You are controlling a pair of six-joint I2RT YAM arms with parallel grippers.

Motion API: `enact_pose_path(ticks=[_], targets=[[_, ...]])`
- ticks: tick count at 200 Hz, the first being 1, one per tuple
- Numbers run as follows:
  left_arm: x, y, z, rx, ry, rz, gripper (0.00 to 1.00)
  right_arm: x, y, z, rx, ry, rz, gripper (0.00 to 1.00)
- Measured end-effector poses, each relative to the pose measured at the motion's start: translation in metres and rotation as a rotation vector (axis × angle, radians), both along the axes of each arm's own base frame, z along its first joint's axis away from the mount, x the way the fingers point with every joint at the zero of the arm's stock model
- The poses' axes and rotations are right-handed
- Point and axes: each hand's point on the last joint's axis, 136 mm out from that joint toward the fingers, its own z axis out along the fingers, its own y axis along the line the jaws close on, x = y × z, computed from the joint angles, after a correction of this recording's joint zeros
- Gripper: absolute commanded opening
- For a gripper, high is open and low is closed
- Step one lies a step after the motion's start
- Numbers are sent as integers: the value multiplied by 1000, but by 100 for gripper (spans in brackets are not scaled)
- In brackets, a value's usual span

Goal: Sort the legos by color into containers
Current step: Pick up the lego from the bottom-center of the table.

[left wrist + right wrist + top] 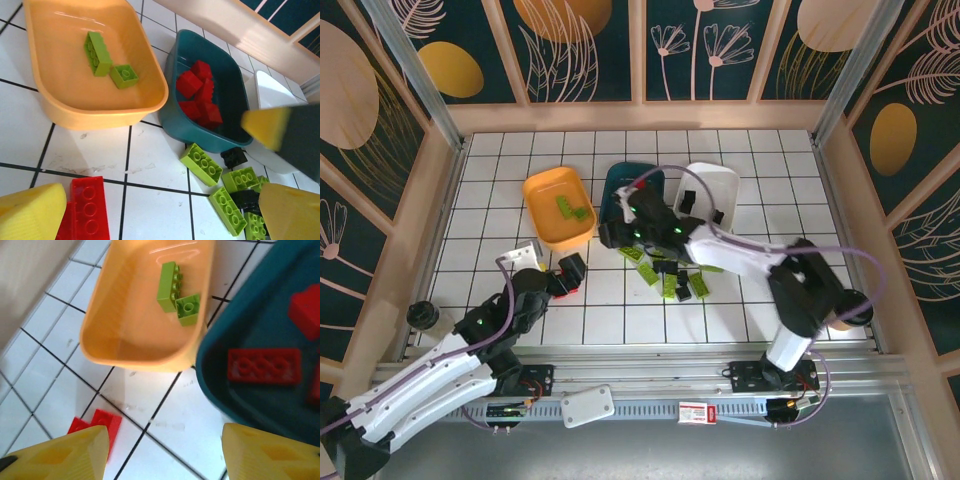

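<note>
Left hand (161, 205), fingers wide apart and empty, straddles the red lego (89, 209), offset toward one finger, long axis pointing forward; right hand (165, 450), likewise apart, is farther.

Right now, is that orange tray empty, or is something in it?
Not empty. Two lime green bricks lie inside the orange tray, a long one and a small square one.

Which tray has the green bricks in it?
The orange-yellow tray, leftmost of the three: two lime bricks lie in it. The dark teal tray next to it holds red bricks instead.
</note>
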Motion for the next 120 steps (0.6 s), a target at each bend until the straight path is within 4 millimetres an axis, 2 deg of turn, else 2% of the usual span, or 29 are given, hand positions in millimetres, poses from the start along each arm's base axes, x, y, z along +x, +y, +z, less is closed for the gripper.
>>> enact_pose_path(ticks=[22,57,73,97,120], targets=[[3,-8,-7,3,18,-19,99,-25,-45,-4,11,7,-80,64],[7,-19,-17,11,44,-45,98,-60,-117,-47,-68,83,-237,69],[9,-22,-18,8,45,-49,98,-70,-146,-64,-108,124,-309,70],[10,-23,-17,2,39,-50,99,-78,-178,-88,-158,189,-392,70],[10,-24,-17,-4,35,-52,99,-85,-198,-105,-209,231,-439,65]])
